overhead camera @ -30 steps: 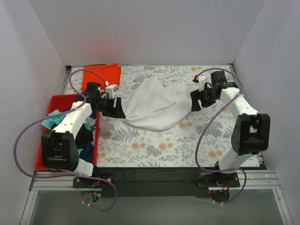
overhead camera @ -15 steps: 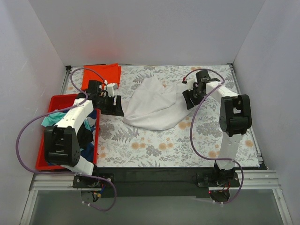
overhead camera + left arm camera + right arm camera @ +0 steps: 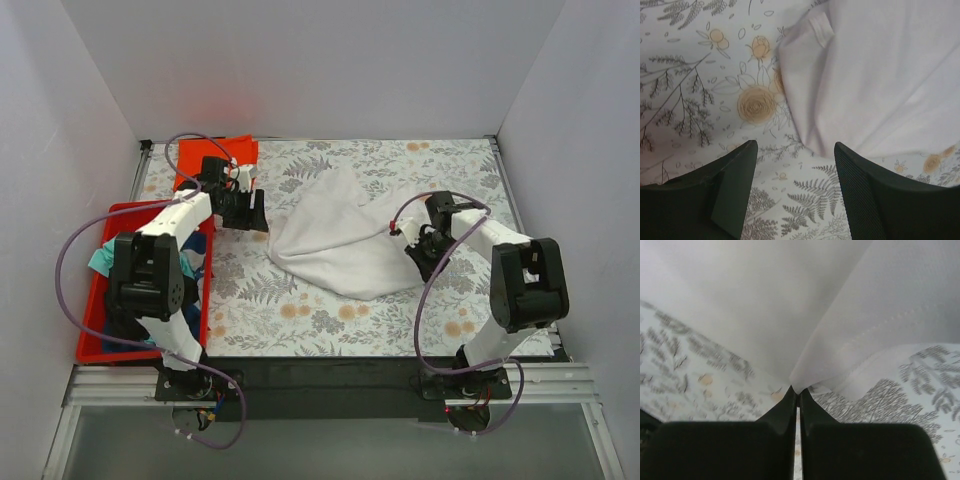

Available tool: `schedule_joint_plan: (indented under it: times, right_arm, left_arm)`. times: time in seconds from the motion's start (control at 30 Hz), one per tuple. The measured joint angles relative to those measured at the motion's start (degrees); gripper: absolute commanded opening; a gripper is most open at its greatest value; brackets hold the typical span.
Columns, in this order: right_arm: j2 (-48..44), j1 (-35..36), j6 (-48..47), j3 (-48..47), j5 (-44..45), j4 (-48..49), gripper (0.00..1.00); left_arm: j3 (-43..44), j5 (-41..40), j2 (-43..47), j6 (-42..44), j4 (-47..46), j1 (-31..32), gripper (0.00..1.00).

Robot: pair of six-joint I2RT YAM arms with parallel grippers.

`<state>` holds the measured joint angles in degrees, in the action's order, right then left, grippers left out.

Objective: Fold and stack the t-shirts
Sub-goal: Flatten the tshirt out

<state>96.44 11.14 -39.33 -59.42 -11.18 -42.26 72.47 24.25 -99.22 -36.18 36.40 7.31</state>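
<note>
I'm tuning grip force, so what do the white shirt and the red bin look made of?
The white shirt looks like soft matte knit cloth, probably cotton: it drapes in folds and shows a stitched hem. The red bin seems to be hard plastic: straight, rigid walls, even colour.

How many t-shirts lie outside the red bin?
2: the large white cloth t-shirt mid-table; the folded orange-red t-shirt at the far-left corner, partly covered. None else shows.
</note>
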Motion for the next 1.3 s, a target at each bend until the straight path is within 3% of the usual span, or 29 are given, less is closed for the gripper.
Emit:
schedule_joint_plan:
  times: [0.2,0.4,0.5,0.53,0.6,0.73,0.9,1.03,1.07,1.1,1.17,1.23,1.3]
  right_arm:
    - [-7.6,0.0,-8.2,1.1,-3.6,-11.4,0.01]
    - [-7.7,0.0,-10.1,1.1,-4.7,-15.3,0.01]
    - [-7.6,0.0,-10.4,1.1,-4.6,-16.2,0.01]
    - [-7.6,0.0,-10.5,1.2,-4.5,-16.4,0.01]
    - [-7.5,0.0,-10.7,1.2,-3.7,-16.7,0.01]
    - [-7.8,0.0,-11.8,2.0,-2.0,-17.5,0.01]
    - [-9.2,0.5,-13.6,3.0,-1.8,-20.7,0.01]
    - [-10.9,3.2,-15.4,3.0,-4.4,-24.9,0.01]
    - [-11.7,4.7,-15.7,3.1,-5.2,-26.0,0.01]
    - [-12.9,6.4,-15.9,3.3,-5.5,-26.8,0.05]
    - [-15.5,9.0,-16.1,3.8,-5.9,-28.2,0.11]
    - [-18.1,10.0,-16.2,3.5,-6.0,-29.9,0.24]
    - [-18.6,8.1,-16.3,1.1,-6.5,-32.0,0.35]
  left_arm:
    - [8.2,-1.4,-12.0,1.0,-1.7,3.0,0.6]
    - [10.9,-1.6,-17.5,0.8,-3.2,7.2,0.55]
    - [10.9,-2.1,-18.5,0.4,-4.1,8.2,0.25]
    - [10.9,-2.7,-18.7,0.2,-4.3,8.2,0.02]
    - [10.9,-4.2,-18.9,-0.1,-4.1,8.0,0.0]
    - [8.0,-6.1,-16.2,-0.3,-2.8,6.3,0.0]
    - [-2.4,-9.2,-0.9,4.3,5.6,3.1,0.0]
    - [-5.8,-9.6,10.3,9.5,13.4,3.5,0.0]
    - [-6.2,-9.5,11.8,11.1,15.5,3.7,0.03]
    - [-6.3,-9.4,12.5,12.8,17.8,3.9,0.29]
    - [-6.4,-8.9,12.0,15.9,21.7,4.2,0.47]
    - [-6.3,-8.3,10.7,18.4,25.2,4.2,0.59]
    - [-4.8,-7.5,9.8,19.9,27.5,4.0,0.61]
